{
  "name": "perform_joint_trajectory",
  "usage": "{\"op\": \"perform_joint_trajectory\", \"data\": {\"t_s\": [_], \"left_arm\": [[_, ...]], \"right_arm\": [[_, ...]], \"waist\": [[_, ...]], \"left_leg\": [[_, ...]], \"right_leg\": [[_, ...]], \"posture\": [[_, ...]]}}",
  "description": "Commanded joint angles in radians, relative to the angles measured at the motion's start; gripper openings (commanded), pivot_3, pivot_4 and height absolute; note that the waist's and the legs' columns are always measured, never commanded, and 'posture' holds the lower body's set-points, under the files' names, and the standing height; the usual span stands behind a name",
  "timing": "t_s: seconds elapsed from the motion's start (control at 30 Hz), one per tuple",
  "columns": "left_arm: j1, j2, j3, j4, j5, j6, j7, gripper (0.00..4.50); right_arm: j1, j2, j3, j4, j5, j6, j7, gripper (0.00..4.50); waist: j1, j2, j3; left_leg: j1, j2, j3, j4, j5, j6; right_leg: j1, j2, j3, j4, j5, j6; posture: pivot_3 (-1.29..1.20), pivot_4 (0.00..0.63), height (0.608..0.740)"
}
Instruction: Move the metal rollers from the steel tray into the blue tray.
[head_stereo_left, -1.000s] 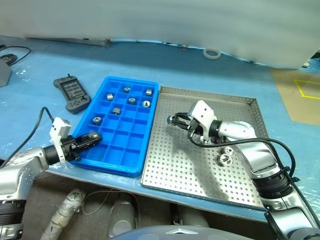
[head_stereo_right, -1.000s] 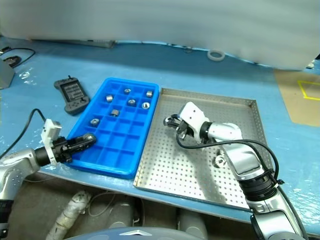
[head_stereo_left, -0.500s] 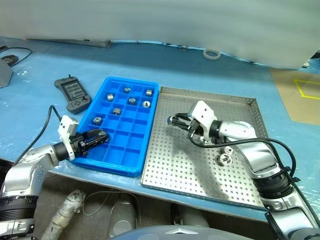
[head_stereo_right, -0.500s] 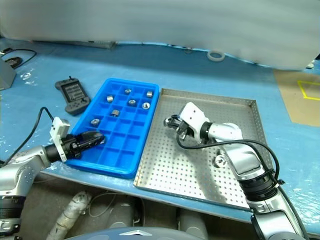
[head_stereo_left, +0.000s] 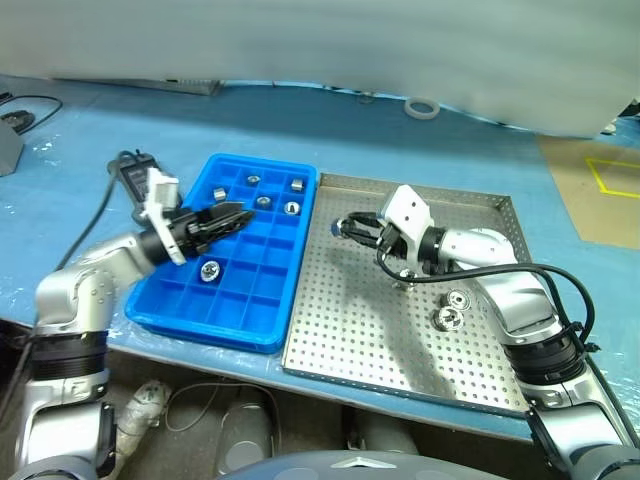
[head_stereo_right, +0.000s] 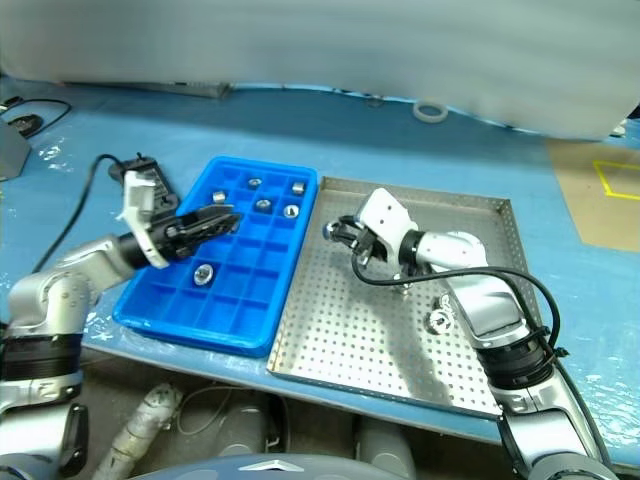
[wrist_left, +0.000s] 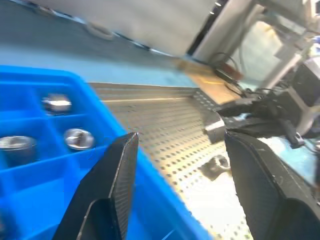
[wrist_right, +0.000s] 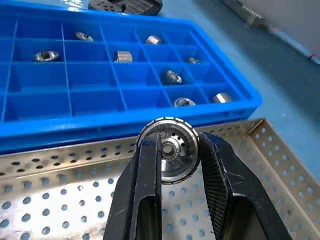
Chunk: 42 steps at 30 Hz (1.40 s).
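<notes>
The blue tray (head_stereo_left: 243, 305) lies left of the steel tray (head_stereo_left: 400, 350). Several metal rollers sit in its compartments, one of them (head_stereo_left: 208, 269) near the middle and others (head_stereo_left: 291, 208) at the far end. Three more rollers (head_stereo_left: 447, 318) lie on the steel tray's perforated floor. My left gripper (head_stereo_left: 236, 214) hovers open above the blue tray with nothing between its fingers (wrist_left: 115, 180). My right gripper (wrist_right: 172, 150) is shut on a roller (wrist_right: 169, 142), held above the steel tray's left side near the blue tray (wrist_right: 125, 120).
A black handheld controller (head_stereo_left: 130, 168) lies left of the blue tray, partly behind my left arm. A white tape ring (head_stereo_left: 424, 106) sits at the back. A brown area with yellow marking (head_stereo_left: 610, 185) is at the right. The table's front edge runs just below both trays.
My left gripper opened, left a roller in a middle compartment, then rose and swung right and farther back over the blue tray. The right gripper lifted slightly with its roller.
</notes>
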Motion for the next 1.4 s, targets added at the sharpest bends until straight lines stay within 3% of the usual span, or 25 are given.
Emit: {"op": "perform_joint_trajectory", "data": {"t_s": [0.03, 0.17, 0.33, 0.57, 0.83, 1.27, 1.4], "left_arm": [[-0.063, -0.066, -0.063, 0.056, -0.003, 0.024, -0.001, 2.87], [-0.107, -0.132, -0.082, 0.140, 0.011, 0.006, -0.006, 2.87], [-0.096, -0.174, -0.246, 0.120, 0.147, -0.147, -0.104, 2.87], [-0.157, -0.255, -0.180, 0.157, 0.066, -0.097, -0.089, 2.87], [-0.160, -0.300, -0.220, 0.166, 0.170, -0.223, -0.063, 2.87], [-0.222, -0.432, -0.163, 0.268, 0.218, -0.343, 0.070, 2.87], [-0.221, -0.403, -0.140, 0.225, 0.128, -0.235, 0.013, 2.87]], "right_arm": [[-0.037, -0.016, -0.009, -0.063, -0.005, -0.030, 0.018, 0.78], [-0.063, -0.016, -0.022, -0.077, 0.007, -0.016, 0.019, 0.78], [-0.084, 0.017, -0.048, -0.097, 0.045, 0.040, -0.008, 0.78], [-0.090, 0.032, -0.053, -0.120, 0.059, 0.085, -0.027, 0.78], [-0.085, 0.030, -0.056, -0.123, 0.058, 0.099, -0.038, 0.78], [-0.078, 0.031, -0.056, -0.122, 0.055, 0.107, -0.047, 0.78], [-0.073, 0.030, -0.057, -0.128, 0.056, 0.113, -0.052, 0.78]], "waist": [[0.000, 0.000, 0.000], [-0.006, 0.000, 0.000], [-0.005, 0.000, 0.000], [-0.006, 0.000, 0.000], [-0.008, 0.000, 0.000], [-0.009, 0.000, 0.000], [-0.010, 0.000, 0.000]], "left_leg": [[-0.001, 0.000, 0.000, 0.000, 0.000, 0.000], [-0.005, 0.000, 0.000, 0.001, 0.000, 0.001], [-0.006, 0.000, 0.000, 0.001, 0.000, 0.002], [-0.007, 0.000, 0.000, 0.002, 0.000, 0.003], [-0.007, 0.000, 0.000, 0.003, 0.000, 0.003], [-0.007, 0.000, 0.000, 0.004, -0.003, 0.007], [-0.007, 0.000, 0.000, 0.004, -0.003, 0.008]], "right_leg": [[0.000, 0.000, 0.000, 0.000, 0.000, 0.000], [-0.005, 0.000, 0.000, 0.000, 0.000, 0.000], [-0.005, 0.001, 0.000, -0.001, 0.000, 0.000], [-0.005, 0.000, 0.000, 0.000, 0.000, 0.000], [-0.005, 0.000, 0.000, 0.000, 0.000, 0.000], [-0.004, -0.001, 0.000, -0.001, 0.000, 0.000], [-0.004, -0.001, 0.000, -0.001, 0.000, 0.000]], "posture": [[-0.11, 0.150, 0.740], [-0.13, 0.150, 0.740], [-0.15, 0.150, 0.740], [-0.18, 0.150, 0.740], [-0.19, 0.150, 0.740], [-0.20, 0.150, 0.740], [-0.20, 0.150, 0.740]]}}
